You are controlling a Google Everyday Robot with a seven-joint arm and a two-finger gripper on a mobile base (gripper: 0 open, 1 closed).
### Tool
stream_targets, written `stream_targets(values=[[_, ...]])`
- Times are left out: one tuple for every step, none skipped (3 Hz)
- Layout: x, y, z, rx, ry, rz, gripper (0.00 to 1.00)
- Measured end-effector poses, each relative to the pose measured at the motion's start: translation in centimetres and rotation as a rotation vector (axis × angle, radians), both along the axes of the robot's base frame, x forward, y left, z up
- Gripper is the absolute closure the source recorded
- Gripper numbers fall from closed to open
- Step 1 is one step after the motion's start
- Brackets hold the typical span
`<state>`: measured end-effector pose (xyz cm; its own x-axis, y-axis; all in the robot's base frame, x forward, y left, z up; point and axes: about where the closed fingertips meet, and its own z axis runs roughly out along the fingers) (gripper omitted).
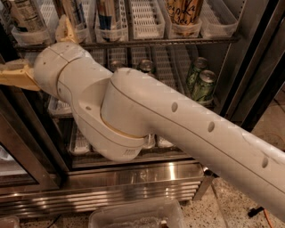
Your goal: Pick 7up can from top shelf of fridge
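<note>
My gripper (34, 48) is at the left, in front of the fridge (133, 182), just below and before the top shelf (156, 43). Its two tan fingers are spread open, one pointing left (15, 75) and one pointing up (67, 27), with nothing between them. A pale silver-white can with dark lettering, which looks like the 7up can (24, 15), stands in the leftmost white lane tray on the top shelf, up and left of the gripper. My thick white arm (178, 129) crosses the view from the lower right and hides much of the middle shelves.
Other tall cans stand in lane trays along the top shelf, among them a blue-and-white one (107, 13) and a gold-and-black one (182, 11). Green cans (202, 84) sit on the rack below at the right. A black door frame (258, 67) stands at the right. A clear plastic bin (133, 216) lies on the floor.
</note>
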<state>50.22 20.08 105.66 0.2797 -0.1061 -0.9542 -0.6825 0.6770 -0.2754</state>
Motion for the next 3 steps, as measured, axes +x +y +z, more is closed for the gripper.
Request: stream_targets(values=[[0.16, 2.63, -0.3, 0.15, 0.143, 0.124, 0.0], [0.16, 2.63, -0.3, 0.15, 0.143, 0.124, 0.0], [0.65, 2.95, -0.38, 0.194, 0.174, 0.107, 0.0]])
